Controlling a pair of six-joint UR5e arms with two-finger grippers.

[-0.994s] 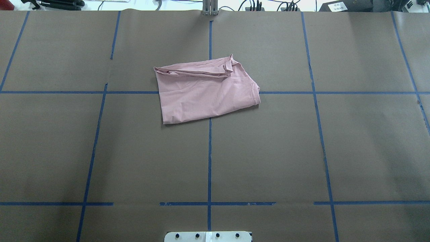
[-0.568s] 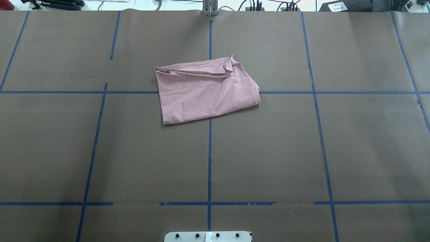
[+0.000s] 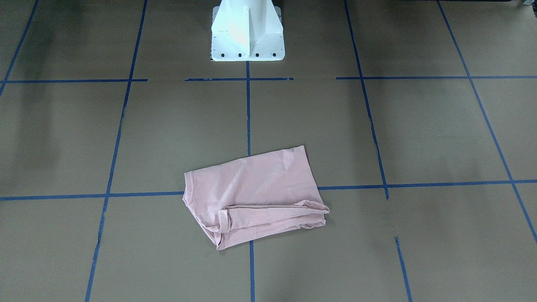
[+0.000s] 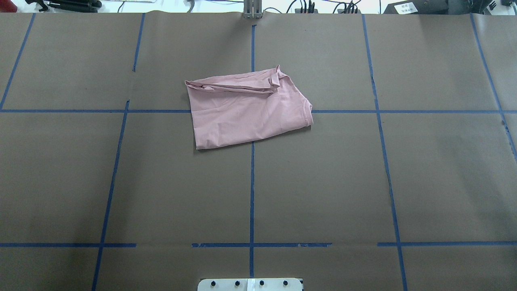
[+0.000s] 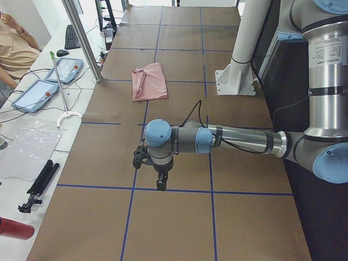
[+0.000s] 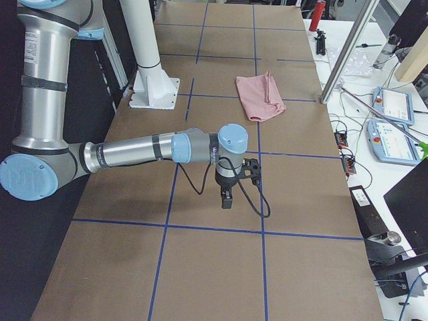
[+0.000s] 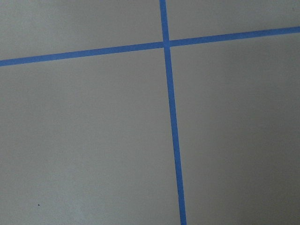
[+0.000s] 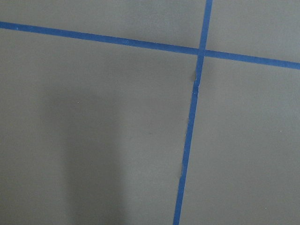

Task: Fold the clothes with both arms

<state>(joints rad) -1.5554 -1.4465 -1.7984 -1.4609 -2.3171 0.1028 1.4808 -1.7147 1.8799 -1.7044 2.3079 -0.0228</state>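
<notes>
Shirt [image 4: 248, 111] lay folded, apparently in several layers, at mid-table [image 4: 121, 182], across a tape crossing. Judged light, limp and not slippery. It was best pinched at both corners of the bunched far edge. Left gripper [image 5: 161, 185] and right gripper [image 6: 227, 199] hung well apart from it. Their finger spread could not be told.

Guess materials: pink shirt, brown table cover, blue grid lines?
Pink shirt: soft matte knit, likely cotton jersey; it creases and shows a stitched hem.
Table cover: matte brown paper, seemingly; sheet seams show.
Blue grid lines: probably painter's tape; ends are torn and gapped.
</notes>
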